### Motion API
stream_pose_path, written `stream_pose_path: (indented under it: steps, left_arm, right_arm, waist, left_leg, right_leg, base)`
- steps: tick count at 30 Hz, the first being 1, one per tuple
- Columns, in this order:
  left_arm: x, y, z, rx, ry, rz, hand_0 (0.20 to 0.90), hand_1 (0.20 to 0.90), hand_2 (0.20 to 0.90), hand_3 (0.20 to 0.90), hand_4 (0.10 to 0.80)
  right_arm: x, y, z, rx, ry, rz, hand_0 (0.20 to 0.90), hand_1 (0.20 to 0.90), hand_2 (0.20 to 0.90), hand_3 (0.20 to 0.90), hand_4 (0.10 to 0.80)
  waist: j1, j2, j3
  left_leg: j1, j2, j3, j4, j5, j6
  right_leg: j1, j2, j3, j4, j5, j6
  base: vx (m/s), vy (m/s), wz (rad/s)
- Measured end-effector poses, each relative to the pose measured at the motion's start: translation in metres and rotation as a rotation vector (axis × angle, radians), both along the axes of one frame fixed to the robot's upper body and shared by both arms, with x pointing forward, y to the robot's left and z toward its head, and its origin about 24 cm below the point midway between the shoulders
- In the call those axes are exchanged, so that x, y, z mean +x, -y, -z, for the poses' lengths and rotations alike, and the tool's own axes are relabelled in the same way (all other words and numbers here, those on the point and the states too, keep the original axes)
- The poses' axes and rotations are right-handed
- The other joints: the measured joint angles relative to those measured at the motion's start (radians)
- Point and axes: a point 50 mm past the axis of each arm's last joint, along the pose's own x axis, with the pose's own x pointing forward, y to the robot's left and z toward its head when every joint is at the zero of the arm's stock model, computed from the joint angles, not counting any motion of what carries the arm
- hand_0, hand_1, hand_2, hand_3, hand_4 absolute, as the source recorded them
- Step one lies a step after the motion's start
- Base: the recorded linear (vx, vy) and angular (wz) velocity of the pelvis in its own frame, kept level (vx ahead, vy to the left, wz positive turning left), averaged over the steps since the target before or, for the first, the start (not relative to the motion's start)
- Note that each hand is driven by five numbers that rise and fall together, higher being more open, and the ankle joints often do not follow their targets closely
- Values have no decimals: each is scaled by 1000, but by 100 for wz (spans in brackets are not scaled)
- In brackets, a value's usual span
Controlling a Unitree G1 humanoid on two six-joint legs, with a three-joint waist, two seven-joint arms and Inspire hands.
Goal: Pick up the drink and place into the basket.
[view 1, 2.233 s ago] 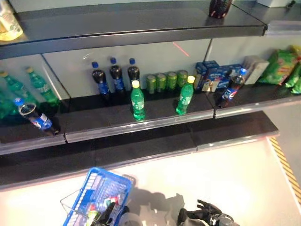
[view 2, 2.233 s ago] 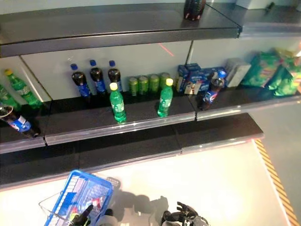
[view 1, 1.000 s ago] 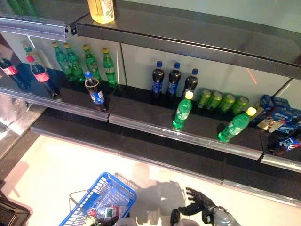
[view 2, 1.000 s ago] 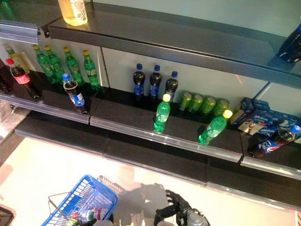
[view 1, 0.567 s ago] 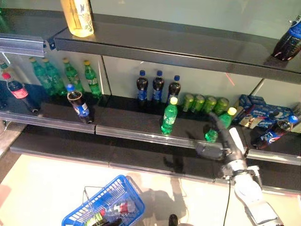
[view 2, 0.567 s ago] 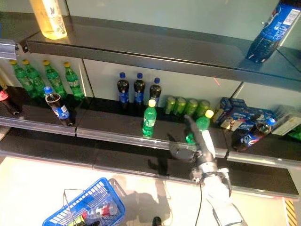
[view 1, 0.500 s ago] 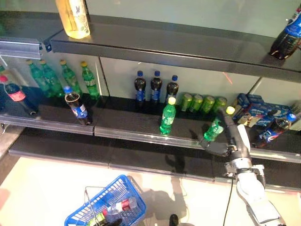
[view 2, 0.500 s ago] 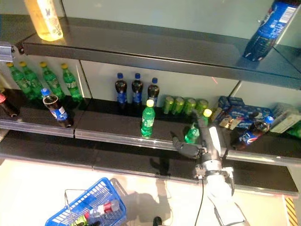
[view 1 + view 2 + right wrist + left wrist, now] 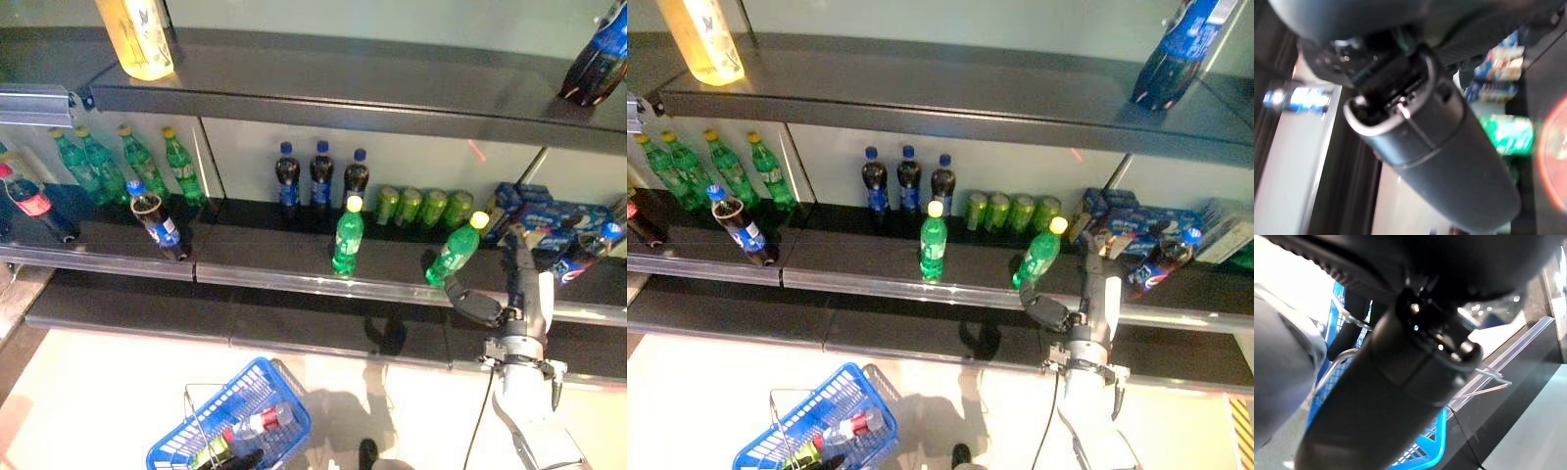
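Drink [image 9: 454, 252]: green bottle, yellow cap, tilted on the middle shelf [image 9: 294, 264], right of the upright green bottle [image 9: 346, 238] and in front of the green cans [image 9: 421, 207]. Lower part is partly covered by the right hand [image 9: 487, 305] (thumb side overlaps the base).

Right hand is raised at the shelf edge, just right of and below the drink. Fingers point up, straight, not wrapped round anything. Cannot tell if the thumb touches the bottle. Its wrist view is mostly dark hand bulk; only a blurred green patch [image 9: 1508, 134] and blue packs [image 9: 1493, 73] show past it.

Left hand [image 9: 1400, 362]: own wrist view is filled by dark bulk, with basket [image 9: 240, 426] wire and handle right against it. Grip state: closed. In the head views it is cut off at the bottom edge by the basket.

Basket is blue, on the floor well below and left of the drink, already holding a couple of bottles (labels unreadable).

Also near the drink: three dark cola bottles [image 9: 320, 176] behind and left, a leaning cola bottle [image 9: 588, 250] to its right.
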Motion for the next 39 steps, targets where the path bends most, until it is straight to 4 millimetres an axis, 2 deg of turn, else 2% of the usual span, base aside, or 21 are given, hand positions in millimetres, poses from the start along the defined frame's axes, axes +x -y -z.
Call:
stream_pose_path:
  steps: [5, 8, 13, 17, 21, 25, 27, 36, 39]
  left_arm:
    - [22, 7, -5, -10, 65, 7, 300, 300, 300, 200, 100]
    - [47, 10, -13, -3, 154, 31, 300, 300, 300, 200, 100]
    - [95, 16, -31, 8, 296, 103, 300, 300, 300, 200, 100]
    - [118, 24, -41, -8, 361, 128, 300, 300, 300, 200, 100]
    - [126, 30, -46, -11, 397, 162, 300, 300, 300, 200, 100]
    - [131, 34, -49, -20, 417, 171, 300, 300, 300, 200, 100]
    - [132, 35, -50, -25, 423, 172, 300, 300, 300, 200, 100]
    - [134, 37, -51, -45, 440, 182, 300, 300, 300, 200, 100]
    - [138, 39, -53, -48, 449, 190, 300, 300, 300, 200, 100]
  right_arm:
    - [7, -3, 6, 7, -15, 15, 900, 900, 900, 900, 800]
    - [19, -6, -5, 36, 76, 63, 900, 900, 900, 900, 800]
    - [52, -13, -43, 117, 274, 139, 900, 900, 900, 900, 800]
    - [75, -24, -84, 132, 412, 102, 900, 900, 900, 900, 800]
    - [84, -29, -107, 137, 480, 89, 900, 900, 900, 900, 800]
    - [89, -31, -119, 143, 518, 95, 900, 900, 900, 900, 800]
    - [91, -29, -124, 138, 529, 105, 900, 900, 900, 900, 800]
    - [101, -16, -163, 181, 599, 127, 900, 900, 900, 900, 800]
    - [105, -8, -168, 200, 591, 155, 900, 900, 900, 900, 800]
  waist:
    - [1, 29, 86]
    - [1, 37, 144]
    - [2, 54, 253]
    - [8, 77, 314]
    - [10, 105, 331]
    - [16, 115, 339]
    - [22, 116, 339]
    - [38, 124, 343]
    - [54, 127, 344]
  left_leg:
    - [-36, -3, -10, 26, -1, 2]
    - [-113, -11, -19, 75, -3, 7]
    - [-206, -16, -34, 136, -7, 15]
    - [-261, -32, -37, 165, -8, 21]
    - [-298, -41, -47, 166, -5, 24]
    - [-308, -43, -48, 165, -5, 25]
    - [-308, -45, -63, 163, -5, 24]
    - [-327, -55, -63, 165, -4, 25]
    - [-327, -54, -65, 165, -4, 25]
  right_leg:
    - [-34, -4, 0, 31, -1, -2]
    - [-108, -15, 2, 78, 2, -9]
    - [-209, -33, 6, 160, -10, -12]
    - [-290, -44, 26, 220, -17, -14]
    - [-340, -47, 34, 243, -21, -13]
    - [-359, -49, 36, 258, -25, -14]
    - [-361, -49, 37, 259, -26, -14]
    - [-389, -58, 43, 277, -35, -11]
    - [-390, -58, 43, 277, -35, -11]
  base:
    - [-90, -22, -1]
    - [-159, -38, 3]
    - [-124, -6, 3]
    - [-63, 43, -9]
    - [-44, 1, -3]
    - [0, 0, 0]
    - [0, 0, 0]
    - [26, 1, 0]
    - [44, -13, -1]
